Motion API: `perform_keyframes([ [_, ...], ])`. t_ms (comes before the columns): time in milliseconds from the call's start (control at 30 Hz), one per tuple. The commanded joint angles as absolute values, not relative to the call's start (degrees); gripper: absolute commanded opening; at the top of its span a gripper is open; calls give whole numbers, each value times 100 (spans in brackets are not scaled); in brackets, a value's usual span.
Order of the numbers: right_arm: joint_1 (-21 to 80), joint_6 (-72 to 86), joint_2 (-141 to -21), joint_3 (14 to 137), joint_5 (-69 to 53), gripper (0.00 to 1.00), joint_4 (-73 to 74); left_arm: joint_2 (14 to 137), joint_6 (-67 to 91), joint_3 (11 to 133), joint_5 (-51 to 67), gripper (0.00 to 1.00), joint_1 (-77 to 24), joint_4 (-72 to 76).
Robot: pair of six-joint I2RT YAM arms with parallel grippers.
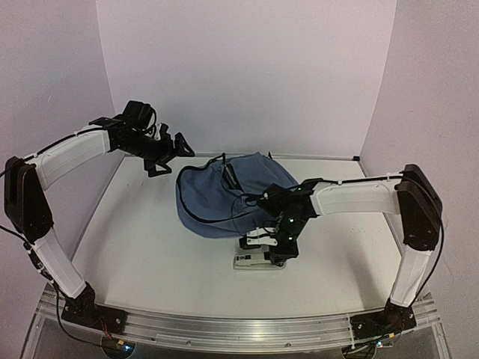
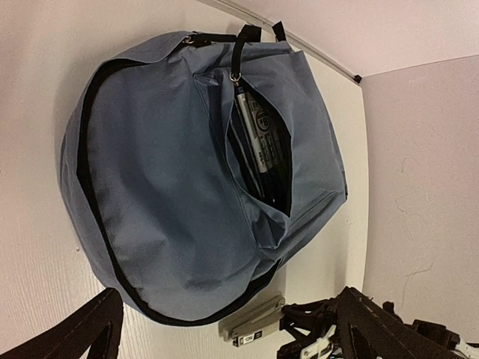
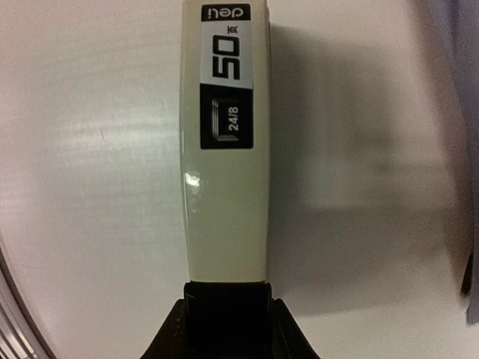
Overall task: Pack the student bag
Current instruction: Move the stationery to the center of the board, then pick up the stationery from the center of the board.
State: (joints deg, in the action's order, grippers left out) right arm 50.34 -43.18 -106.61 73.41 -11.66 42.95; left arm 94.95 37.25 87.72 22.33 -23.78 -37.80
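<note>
I see the bag (image 1: 224,198) lying flat on the table (image 1: 150,254), in the middle and a bit toward the back wall; it is blue with black zips, and it is the biggest thing here; its front pocket (image 2: 258,172) is open, and some pens (image 2: 262,142) lie inside it; a black strap sticks out at the far end of the bag; a stapler (image 1: 254,260) lies on the table just beside the near edge of the bag; it is cream on top, with a black and white label that shows the numbers 50 and 24/8; my right gripper (image 1: 273,250) is down low on the stapler, and its black fingers squeeze one end from both sides, so it is grasping the stapler; the stapler sits flat on the table; my left gripper (image 1: 171,153) hangs up in the air at the back left, well apart from the bag; its fingers are spread wide and hold nothing; its camera looks down on the whole bag, the stapler and the right arm.
</note>
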Motion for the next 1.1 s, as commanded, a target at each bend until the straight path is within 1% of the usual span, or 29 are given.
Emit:
perform_keyframes([
  [0,5438,-4605,-10998,8135,-966,27,4077,9125,3558,8808,2348,100,-2338,-4100],
  [33,5467,-4658,-11038,8226,-874,32,4085,9092,3496,8792,2400,100,-2338,-4134],
  [167,5483,-4550,-10952,8580,-617,63,4178,9100,3115,8896,2744,100,-2338,-4266],
  [267,5453,-4157,-10534,8730,-562,80,4256,9313,2586,9256,2863,100,-2506,-4737],
  [300,5420,-3985,-10319,8740,-586,85,4249,9404,2335,9431,2779,100,-2684,-4980],
  [400,5097,-3421,-9778,8755,-681,96,4239,9733,1671,9858,2589,100,-3286,-5671],
  [467,4667,-2987,-9507,8725,-847,98,4245,9976,1396,9998,2604,99,-3659,-6009],
  [600,3422,-2185,-9167,8664,-1335,98,4243,10477,1005,10232,2366,96,-4517,-6480],
  [700,2701,-1769,-9054,8660,-1690,98,4240,10931,965,10353,2314,93,-5064,-6570],
  [833,2187,-1347,-9061,8748,-1946,98,4236,11677,911,10835,2062,91,-5669,-6721],
  [1067,1834,-1076,-9269,8955,-2124,98,4236,12817,831,11494,1117,88,-6338,-7012],
])
